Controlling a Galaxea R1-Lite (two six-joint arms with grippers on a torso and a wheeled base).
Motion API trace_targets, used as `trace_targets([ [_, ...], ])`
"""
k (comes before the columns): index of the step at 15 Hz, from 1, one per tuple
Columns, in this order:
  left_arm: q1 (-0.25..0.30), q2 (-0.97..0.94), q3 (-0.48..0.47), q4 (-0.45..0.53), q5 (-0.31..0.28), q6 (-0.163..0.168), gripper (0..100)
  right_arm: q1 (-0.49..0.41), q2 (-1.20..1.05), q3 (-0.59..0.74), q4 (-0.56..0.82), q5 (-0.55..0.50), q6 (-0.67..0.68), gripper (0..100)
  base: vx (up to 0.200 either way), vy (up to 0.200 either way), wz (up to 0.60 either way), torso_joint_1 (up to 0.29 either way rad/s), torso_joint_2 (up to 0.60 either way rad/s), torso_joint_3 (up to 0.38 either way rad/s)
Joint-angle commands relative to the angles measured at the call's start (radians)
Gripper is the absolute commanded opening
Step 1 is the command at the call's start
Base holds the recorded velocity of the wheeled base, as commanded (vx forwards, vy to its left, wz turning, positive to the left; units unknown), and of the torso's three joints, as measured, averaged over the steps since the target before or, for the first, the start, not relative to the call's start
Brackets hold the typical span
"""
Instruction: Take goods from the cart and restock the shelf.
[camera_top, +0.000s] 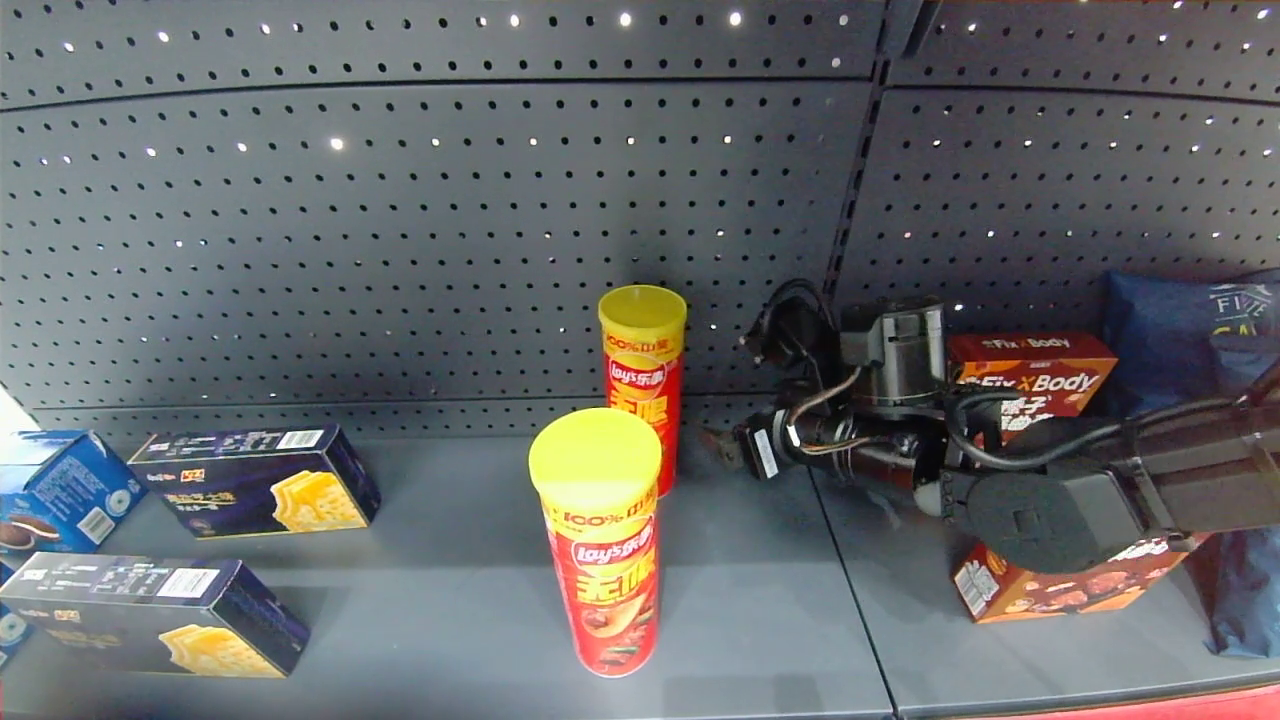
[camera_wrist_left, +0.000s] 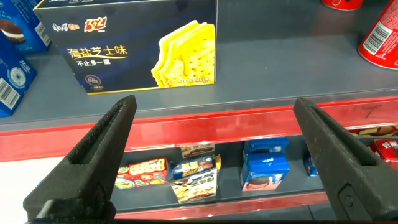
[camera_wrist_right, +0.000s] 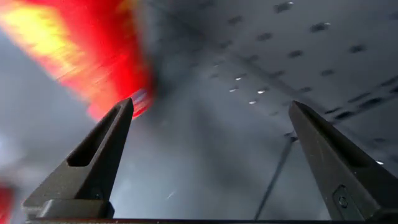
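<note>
Two red chip cans with yellow lids stand upright on the grey shelf (camera_top: 450, 600): a front can (camera_top: 600, 540) and a rear can (camera_top: 642, 385) near the pegboard. My right gripper (camera_top: 722, 447) hovers just right of the rear can, apart from it. In the right wrist view this gripper (camera_wrist_right: 211, 104) is open and empty, with the red can (camera_wrist_right: 87, 50) blurred beside one finger. My left gripper (camera_wrist_left: 214, 102) is open and empty, held in front of the shelf's red front edge (camera_wrist_left: 205, 127), facing a dark blue cracker box (camera_wrist_left: 143, 50).
Two dark blue cracker boxes (camera_top: 255, 480) (camera_top: 150, 615) and blue cookie boxes (camera_top: 60, 490) lie at the shelf's left. Orange boxes (camera_top: 1030, 375) (camera_top: 1050, 590) and a blue bag (camera_top: 1195, 330) sit on the right behind my arm. A lower shelf holds several small packs (camera_wrist_left: 199, 177).
</note>
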Motion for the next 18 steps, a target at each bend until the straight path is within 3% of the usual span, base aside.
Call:
trace_targets([
  [1,0.0,0.002,0.0,0.0,0.0,0.001,100,-0.001,0.071,-0.056,-0.005,-0.037,0.026,100,0.0,0.0,0.0,0.0,0.0,0.0],
  [8,0.0,0.002,0.0,0.0,0.0,0.001,100,0.01,0.109,-0.118,-0.008,-0.031,0.049,100,0.0,0.0,0.0,0.0,0.0,0.0],
  [18,0.0,0.002,0.0,0.0,0.0,-0.001,100,0.031,0.099,-0.108,-0.03,-0.04,0.05,100,0.0,0.0,0.0,0.0,0.0,0.0],
])
